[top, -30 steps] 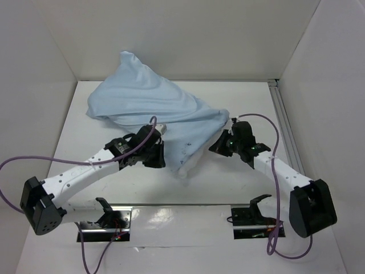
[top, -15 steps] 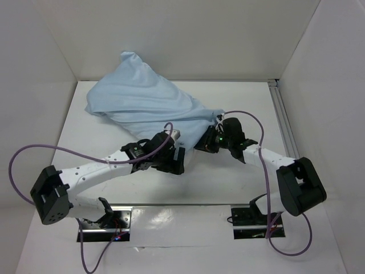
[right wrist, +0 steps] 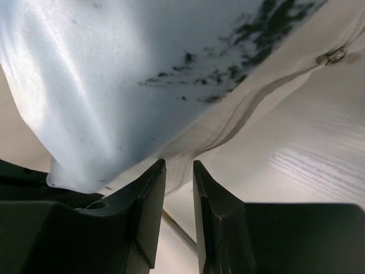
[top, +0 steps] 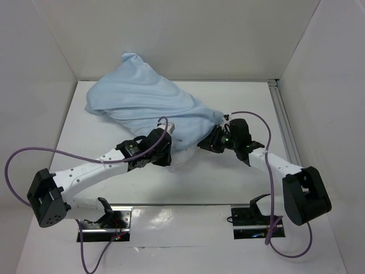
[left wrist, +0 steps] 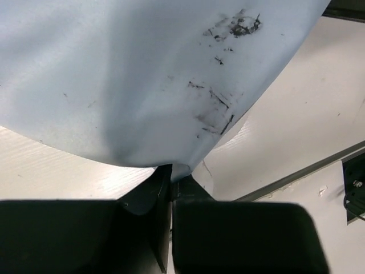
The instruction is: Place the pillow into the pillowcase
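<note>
Left gripper (left wrist: 171, 181): jaws clenched on a cloth fold at the sack's near mouth, judged to be the pillowcase (top: 142, 97) hem. Right gripper (right wrist: 179, 171): jaws part open and empty, close to the same hem. Between them a white corner of the pillow (top: 181, 154) pokes out. Beyond, the rest of the pillow fills the case, bulging toward the far left of the table (top: 245, 105). Judged mostly done; last corner still to cover.
</note>
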`<state>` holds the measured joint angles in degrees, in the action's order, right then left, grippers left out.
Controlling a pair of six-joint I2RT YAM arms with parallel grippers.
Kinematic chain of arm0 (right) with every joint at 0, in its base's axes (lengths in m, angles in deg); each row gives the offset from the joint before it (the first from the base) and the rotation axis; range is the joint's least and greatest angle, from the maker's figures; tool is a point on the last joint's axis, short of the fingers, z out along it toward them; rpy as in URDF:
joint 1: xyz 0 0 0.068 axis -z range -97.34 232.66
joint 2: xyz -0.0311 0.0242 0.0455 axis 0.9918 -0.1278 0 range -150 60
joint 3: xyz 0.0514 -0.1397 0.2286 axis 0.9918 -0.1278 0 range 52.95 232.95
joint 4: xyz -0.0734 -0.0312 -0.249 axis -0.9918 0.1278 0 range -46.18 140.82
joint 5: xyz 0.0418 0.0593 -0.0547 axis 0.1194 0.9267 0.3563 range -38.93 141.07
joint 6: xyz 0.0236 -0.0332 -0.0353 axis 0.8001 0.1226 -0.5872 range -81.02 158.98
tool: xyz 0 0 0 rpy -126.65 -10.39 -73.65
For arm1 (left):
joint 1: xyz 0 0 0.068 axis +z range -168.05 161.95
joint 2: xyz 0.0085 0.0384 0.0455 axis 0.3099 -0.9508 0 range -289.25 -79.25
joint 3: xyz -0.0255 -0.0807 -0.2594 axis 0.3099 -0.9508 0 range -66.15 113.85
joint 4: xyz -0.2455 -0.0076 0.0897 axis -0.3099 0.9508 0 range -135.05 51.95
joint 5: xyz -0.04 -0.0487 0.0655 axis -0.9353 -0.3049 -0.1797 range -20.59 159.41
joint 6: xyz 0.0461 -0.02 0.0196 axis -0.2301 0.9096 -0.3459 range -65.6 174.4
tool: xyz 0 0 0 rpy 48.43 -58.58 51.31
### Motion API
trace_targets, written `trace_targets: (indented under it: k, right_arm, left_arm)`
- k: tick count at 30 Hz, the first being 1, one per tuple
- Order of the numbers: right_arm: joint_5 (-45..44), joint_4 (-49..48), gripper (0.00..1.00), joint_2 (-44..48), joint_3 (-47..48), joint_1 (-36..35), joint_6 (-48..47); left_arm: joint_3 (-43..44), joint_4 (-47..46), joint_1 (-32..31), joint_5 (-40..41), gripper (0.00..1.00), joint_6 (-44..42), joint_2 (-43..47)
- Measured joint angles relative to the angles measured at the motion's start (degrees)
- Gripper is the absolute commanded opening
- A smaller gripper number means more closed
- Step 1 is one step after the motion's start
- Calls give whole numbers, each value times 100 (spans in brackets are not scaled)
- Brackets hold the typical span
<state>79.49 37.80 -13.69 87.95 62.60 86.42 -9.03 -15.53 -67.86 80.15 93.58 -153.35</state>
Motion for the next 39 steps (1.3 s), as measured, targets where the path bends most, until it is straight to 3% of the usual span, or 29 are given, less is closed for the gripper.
trace_targets:
  k: [2, 3, 4, 8, 11, 16, 22, 31, 36, 39]
  right_arm:
    - [2, 39, 35, 33, -2, 7, -57]
    - [4, 66, 37, 50, -2, 7, -87]
    - [4, 87, 40, 61, -2, 7, -101]
    - [4, 140, 40, 111, -9, 7, -162]
    - [4, 140, 42, 136, -13, 7, -188]
    - [7, 146, 42, 188, -68, 7, -195]
    - [7, 186, 42, 190, -90, 7, -195]
    - [146, 144, 44, 190, -131, 7, -153]
    - [251, -396, 45, 31, -402, -177, 201]
    - [238, -1032, 42, -562, -345, -531, 474]
  left_arm:
    - [0, 7, 31, 28, 28, 2, 61]
    - [0, 7, 46, 28, 41, -7, 66]
    - [0, 13, 61, 24, 63, -28, 63]
    - [0, 15, 101, 37, 66, -9, 46]
    - [0, 7, 107, 76, 62, -7, -2]
    - [44, -28, 114, 153, 26, -24, -52]
    - [219, 52, 114, 254, 25, -4, -57]
    - [358, 179, 120, 310, 0, 4, 374]
    - [501, 221, 129, 4, 0, -2, 367]
    - [660, 245, 127, -173, 0, -7, 313]
